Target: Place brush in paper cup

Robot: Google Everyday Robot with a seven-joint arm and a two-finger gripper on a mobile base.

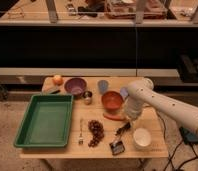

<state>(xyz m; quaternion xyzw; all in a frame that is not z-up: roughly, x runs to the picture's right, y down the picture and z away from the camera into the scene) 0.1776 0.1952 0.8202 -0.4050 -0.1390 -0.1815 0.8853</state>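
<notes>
The brush (118, 145) lies on the wooden table (157, 150) near the front edge. Its dark head points at the front and its black handle runs up and to the right. The white paper cup (141, 137) stands upright just right of the brush. My gripper (127, 122) hangs from the white arm, pointing down over the far end of the brush handle, between the orange bowl and the paper cup. The arm hides its tip.
A green tray (22, 142) fills the table's left. Along the back are an orange (57, 79), a purple bowl (75, 86), a metal cup (87, 96), a blue-grey cup (103, 86) and an orange bowl (112, 100). Grapes (96, 132) and a fork (81, 134) lie mid-front.
</notes>
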